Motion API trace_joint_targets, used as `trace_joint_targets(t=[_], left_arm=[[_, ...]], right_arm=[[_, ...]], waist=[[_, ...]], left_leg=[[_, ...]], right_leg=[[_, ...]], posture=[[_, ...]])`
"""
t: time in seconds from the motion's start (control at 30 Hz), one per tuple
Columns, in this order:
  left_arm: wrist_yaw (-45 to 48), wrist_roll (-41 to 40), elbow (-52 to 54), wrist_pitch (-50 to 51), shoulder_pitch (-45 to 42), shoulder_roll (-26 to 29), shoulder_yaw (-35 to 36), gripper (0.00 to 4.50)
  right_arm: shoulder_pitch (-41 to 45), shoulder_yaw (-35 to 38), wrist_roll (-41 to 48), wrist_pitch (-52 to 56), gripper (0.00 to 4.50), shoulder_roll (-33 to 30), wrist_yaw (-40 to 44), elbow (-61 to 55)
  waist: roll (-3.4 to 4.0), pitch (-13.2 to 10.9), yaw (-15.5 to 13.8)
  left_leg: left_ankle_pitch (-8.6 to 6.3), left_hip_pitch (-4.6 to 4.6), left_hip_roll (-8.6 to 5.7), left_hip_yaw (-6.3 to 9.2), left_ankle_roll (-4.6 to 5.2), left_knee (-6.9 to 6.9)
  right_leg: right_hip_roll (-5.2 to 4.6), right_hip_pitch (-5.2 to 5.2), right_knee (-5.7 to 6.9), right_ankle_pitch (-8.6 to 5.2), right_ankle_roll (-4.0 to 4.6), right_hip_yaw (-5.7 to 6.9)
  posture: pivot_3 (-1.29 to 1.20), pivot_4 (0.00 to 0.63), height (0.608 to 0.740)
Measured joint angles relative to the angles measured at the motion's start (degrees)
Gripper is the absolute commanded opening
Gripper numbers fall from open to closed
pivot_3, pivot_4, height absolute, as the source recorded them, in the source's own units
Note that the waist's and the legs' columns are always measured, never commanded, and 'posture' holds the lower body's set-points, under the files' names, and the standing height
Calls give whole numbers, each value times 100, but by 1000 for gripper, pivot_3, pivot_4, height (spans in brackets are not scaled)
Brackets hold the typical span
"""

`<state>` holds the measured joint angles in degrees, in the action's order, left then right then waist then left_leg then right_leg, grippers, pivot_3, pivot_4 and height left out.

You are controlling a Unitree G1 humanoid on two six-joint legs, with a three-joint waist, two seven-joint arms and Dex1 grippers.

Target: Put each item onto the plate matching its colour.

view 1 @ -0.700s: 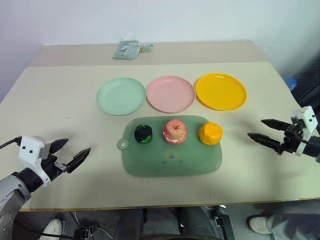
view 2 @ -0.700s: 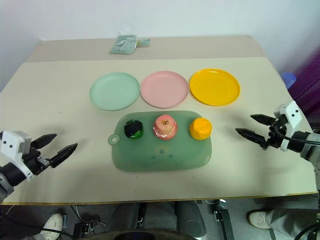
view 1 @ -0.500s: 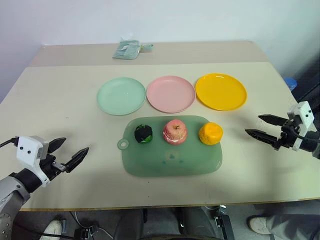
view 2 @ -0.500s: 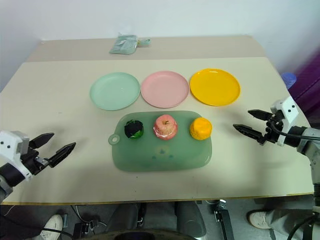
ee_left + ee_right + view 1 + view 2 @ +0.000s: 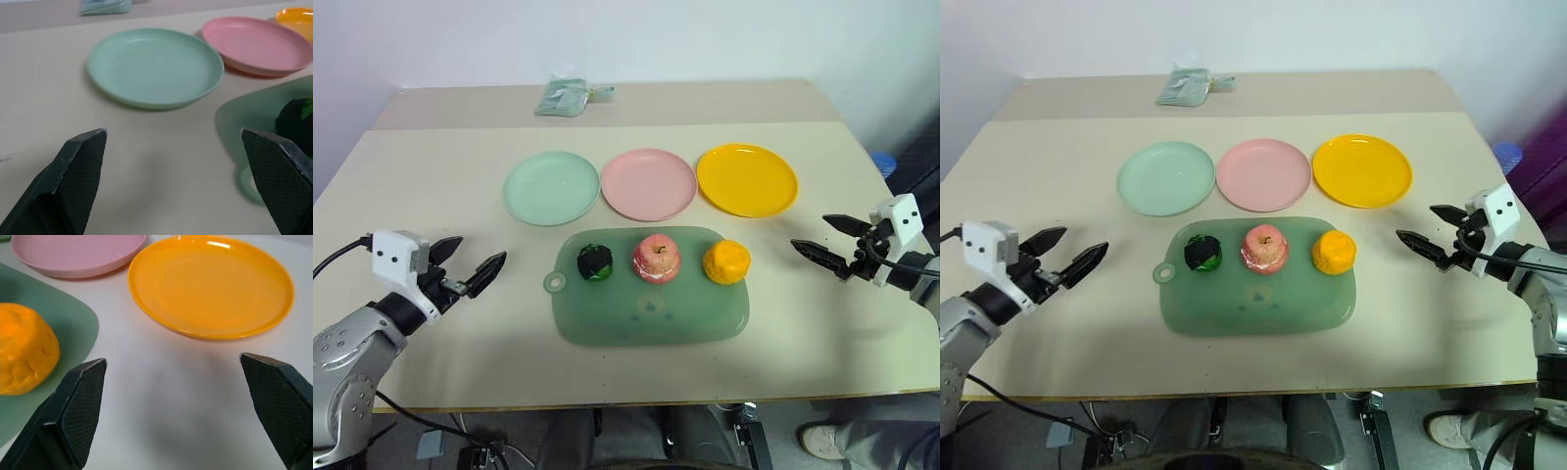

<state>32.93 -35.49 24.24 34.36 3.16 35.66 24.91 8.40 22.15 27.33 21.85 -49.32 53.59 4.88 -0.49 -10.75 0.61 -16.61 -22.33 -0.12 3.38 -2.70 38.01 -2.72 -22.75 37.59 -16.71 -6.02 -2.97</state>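
A dark green-black ball (image 5: 594,262), a pink-red apple (image 5: 656,258) and an orange citrus (image 5: 725,261) sit in a row on the large green tray (image 5: 646,318). Behind the tray lie a mint green plate (image 5: 551,187), a pink plate (image 5: 648,183) and a yellow-orange plate (image 5: 746,178). My left gripper (image 5: 473,262) hovers open to the left of the tray, pointing toward the ball. My right gripper (image 5: 819,238) stands open to the right of the tray, close to the citrus. Nothing is between either pair of fingers.
A folded pale green cloth (image 5: 564,97) lies at the back of the table, behind the plates. The table's front edge (image 5: 607,399) runs close below the tray. A blue object (image 5: 882,163) sits off the table's right side.
My left gripper has risen and moved right, closer to the tray. My right gripper has shifted a little farther back and stays open. The fruits and plates have not moved.
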Motion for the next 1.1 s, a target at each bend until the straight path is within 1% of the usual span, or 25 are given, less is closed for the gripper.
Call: trace_joint_targets(t=[0.1,0.2,0.27,0.33,0.47,0.63,0.67,0.77,0.8,0.9,0.97,1.1], left_arm=[[460,34,-509,-31,-572,281,-417,4500],[967,130,-973,-177,-1240,464,-847,4500],[1405,261,-1167,-331,-1652,573,-1254,4500],[1905,467,-1340,-513,-2065,637,-1848,4500],[2657,1017,-1825,-948,-2586,608,-2870,4500],[2969,1894,-2753,-1821,-2910,411,-3600,4500],[2997,2029,-2949,-1971,-2916,356,-3677,4500],[3031,2146,-3293,-2134,-2955,87,-3748,3662],[3031,2135,-3328,-2133,-2976,15,-3740,3227],[3021,2062,-3320,-2109,-3021,-66,-3610,3227],[2993,1897,-3294,-2009,-3023,-81,-3398,3227],[2546,1473,-3264,-1720,-3140,-141,-2596,3227]], right_arm=[[-504,233,348,297,4440,165,-107,-858],[-1135,389,675,679,4440,185,-130,-1721],[-1451,476,922,917,4440,220,-174,-2309],[-1615,541,1253,1178,4440,286,-279,-2862],[-1912,483,1644,1482,4440,358,-506,-3760],[-1980,58,1889,1642,4440,716,-981,-4431],[-1957,19,1905,1657,4440,768,-1085,-4467],[-1869,-61,1918,1664,4500,816,-1301,-4493],[-1856,-84,1925,1664,4500,820,-1342,-4500],[-1869,-143,1955,1663,4500,818,-1392,-4505],[-1866,-175,1954,1663,4500,813,-1391,-4502],[-1666,-343,1904,1657,4500,806,-1391,-4376]], waist=[[4,0,11],[6,-2,4],[6,-2,10],[7,-1,13],[6,-1,18],[4,-2,24],[4,-2,18],[1,-3,4],[0,-4,-6],[-1,-4,3],[-1,-4,15],[-1,-4,19]], left_leg=[[0,1,0,1,0,0],[0,-2,-3,2,0,0],[0,-1,-3,0,0,0],[0,-1,-4,1,0,1],[0,0,-3,0,0,0],[0,0,-3,1,1,2],[0,-1,-3,2,1,3],[0,-6,-3,4,1,8],[0,-9,-4,6,1,11],[0,-8,-3,10,1,11],[0,-7,-1,11,1,11],[0,-6,0,10,1,12]], right_leg=[[4,0,0,0,0,1],[5,1,0,0,0,3],[5,1,0,0,0,2],[6,2,0,0,-1,2],[12,1,0,0,-1,2],[12,0,0,0,-1,0],[12,0,0,0,-1,1],[9,0,1,0,-1,3],[9,0,0,0,-2,6],[8,0,1,1,-2,5],[10,-1,3,1,-2,5],[9,-2,7,1,-2,5]], posture=[[0,150,740],[0,150,740],[0,150,740],[0,150,740],[0,150,740],[0,150,740],[0,150,740],[0,150,740],[0,150,740],[0,150,740],[0,150,740],[0,150,740]])
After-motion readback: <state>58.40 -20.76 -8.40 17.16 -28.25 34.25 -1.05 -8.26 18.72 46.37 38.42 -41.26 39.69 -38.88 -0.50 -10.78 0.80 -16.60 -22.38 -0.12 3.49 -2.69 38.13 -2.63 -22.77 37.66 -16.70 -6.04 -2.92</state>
